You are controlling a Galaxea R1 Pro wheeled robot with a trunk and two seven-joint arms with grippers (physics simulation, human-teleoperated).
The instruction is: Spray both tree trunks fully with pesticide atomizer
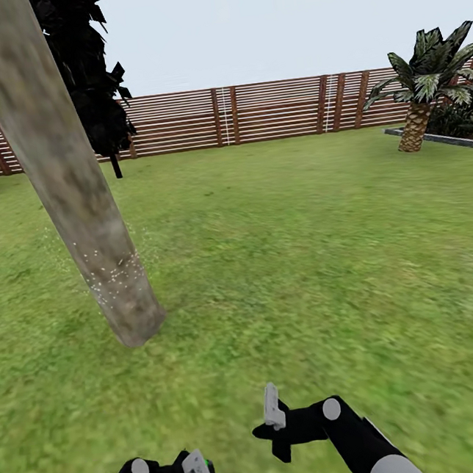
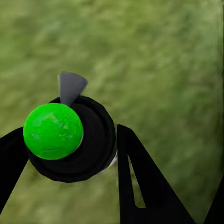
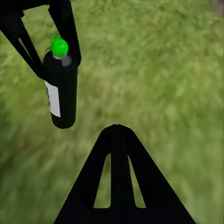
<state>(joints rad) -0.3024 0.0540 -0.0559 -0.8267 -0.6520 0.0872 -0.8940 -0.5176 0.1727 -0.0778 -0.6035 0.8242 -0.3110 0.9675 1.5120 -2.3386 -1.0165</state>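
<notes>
– What's in yr left hand?

– My left gripper (image 3: pixel 49 42) pinches the black cylinder pesticide atomizer w/ green round cap and grey nozzle (image 3: pixel 60 86), fingers pressed on its neck from both sides, can hanging over grass. White label on its side, too blurred to read.

– And the right gripper (image 1: pixel 275 418)?

– Holds nothing, just beside the left one. Fingers shown edge-on; can't tell if spread or together.

– Further out?

– Thick pale grey-brown mottled tree trunk (image 1: pixel 75 190) ahead-left, fine white specks low on it. Behind it, black cone cypress (image 1: pixel 92 84). Far right, short scaly-trunk palm (image 1: pixel 422 88). Green lawn (image 1: pixel 306 257) runs back to brown slatted wooden fence (image 1: pixel 265 111).
</notes>
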